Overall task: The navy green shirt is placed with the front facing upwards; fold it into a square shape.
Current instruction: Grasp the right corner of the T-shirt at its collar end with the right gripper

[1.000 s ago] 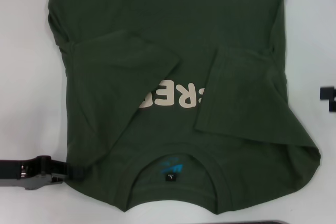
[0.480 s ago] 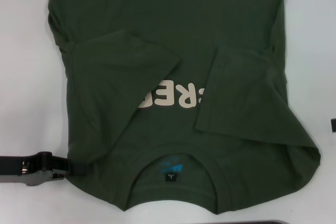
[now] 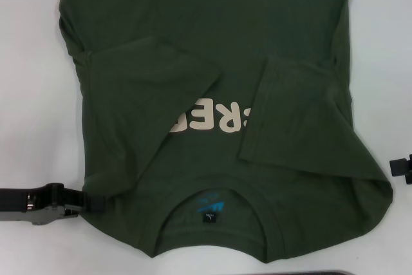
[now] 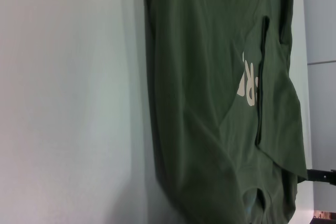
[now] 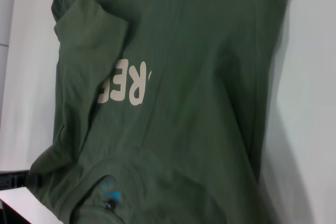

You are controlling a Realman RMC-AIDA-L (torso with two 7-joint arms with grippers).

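Dark olive cotton covers most of the white table [image 3: 32, 94]: the navy green shirt [image 3: 212, 30] lies flat, front up, both short sleeves folded inward over the chest so only part of the cream block lettering [image 3: 209, 120] shows. Its ribbed round collar [image 3: 212, 201] holds a small dark label with a blue mark. In the head view, the left end effector [image 3: 90, 203] sits at the shirt's shoulder edge beside the collar, its tips against the cloth; whether they pinch it cannot be told. The right end effector [image 3: 400, 167] is cut off at the frame edge, just off the opposite shoulder, its opening unreadable. Neither wrist view shows its own fingers, only wrinkled fabric, lettering, bare table and the other arm's gripper.
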